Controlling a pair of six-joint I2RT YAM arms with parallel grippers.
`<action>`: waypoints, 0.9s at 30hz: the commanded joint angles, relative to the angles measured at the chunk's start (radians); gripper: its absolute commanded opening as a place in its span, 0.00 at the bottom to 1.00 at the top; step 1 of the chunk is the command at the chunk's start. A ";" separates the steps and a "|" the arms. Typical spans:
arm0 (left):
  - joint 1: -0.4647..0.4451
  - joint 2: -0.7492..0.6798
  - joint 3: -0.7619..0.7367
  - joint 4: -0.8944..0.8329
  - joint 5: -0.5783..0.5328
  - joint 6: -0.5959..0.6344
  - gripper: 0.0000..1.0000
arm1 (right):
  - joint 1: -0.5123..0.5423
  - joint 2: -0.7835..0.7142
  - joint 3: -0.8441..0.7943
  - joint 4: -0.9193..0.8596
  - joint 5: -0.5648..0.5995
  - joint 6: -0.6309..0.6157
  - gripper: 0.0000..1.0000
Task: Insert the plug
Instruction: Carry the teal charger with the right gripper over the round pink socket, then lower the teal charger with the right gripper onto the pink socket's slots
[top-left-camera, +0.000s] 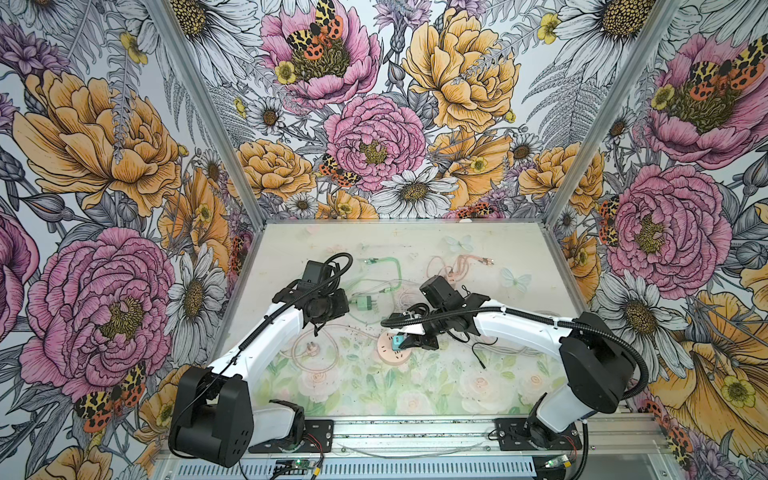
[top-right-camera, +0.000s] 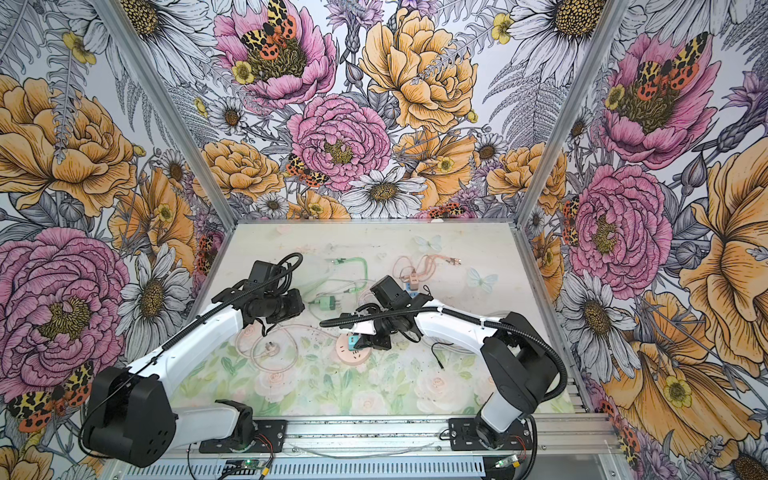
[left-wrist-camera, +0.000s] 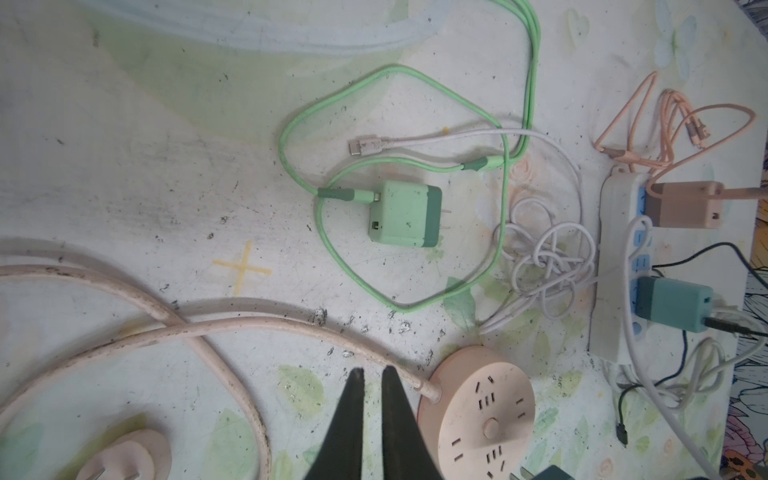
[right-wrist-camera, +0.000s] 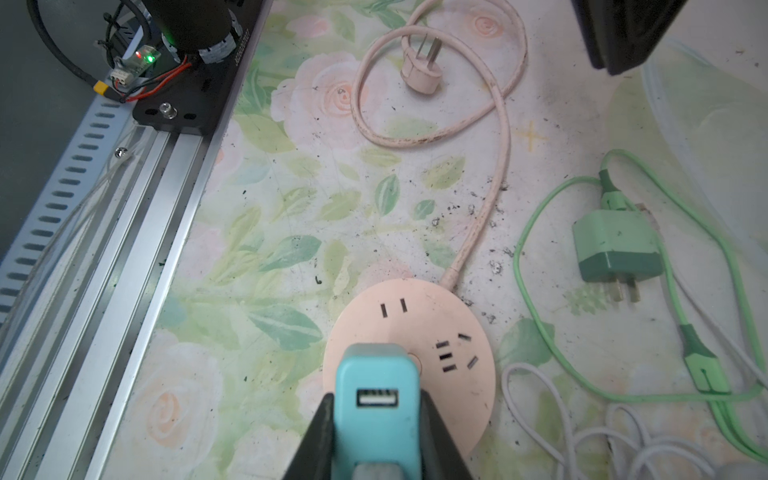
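Observation:
My right gripper (right-wrist-camera: 377, 401) is shut on a teal USB plug (right-wrist-camera: 374, 370), which it holds over the near part of a round pink socket (right-wrist-camera: 436, 324). Both top views show the teal plug (top-left-camera: 397, 341) (top-right-camera: 352, 341) at the edge of the round socket (top-left-camera: 390, 353) (top-right-camera: 353, 354). At the edge of the left wrist view a corner of the plug (left-wrist-camera: 548, 473) shows with a bare prong beside the socket (left-wrist-camera: 482, 411). My left gripper (left-wrist-camera: 372, 372) hangs slightly open and empty next to the socket's pink cable (left-wrist-camera: 266, 326).
A green charger (left-wrist-camera: 405, 214) with its looped green cable lies behind the socket. A white power strip (left-wrist-camera: 615, 270) holds a teal adapter (left-wrist-camera: 673, 305) and a pink one (left-wrist-camera: 685, 205). White cable (left-wrist-camera: 548, 266) is tangled nearby. The socket's own pink plug (right-wrist-camera: 419, 68) lies loose.

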 joint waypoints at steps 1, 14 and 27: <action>0.012 0.017 0.025 0.032 0.028 0.024 0.13 | 0.001 0.025 0.004 0.029 -0.021 -0.035 0.00; 0.037 0.035 0.025 0.040 0.054 0.048 0.12 | 0.024 0.065 -0.016 0.029 0.070 -0.093 0.00; 0.041 0.043 0.029 0.046 0.078 0.055 0.12 | 0.052 0.031 -0.053 -0.013 0.093 -0.081 0.00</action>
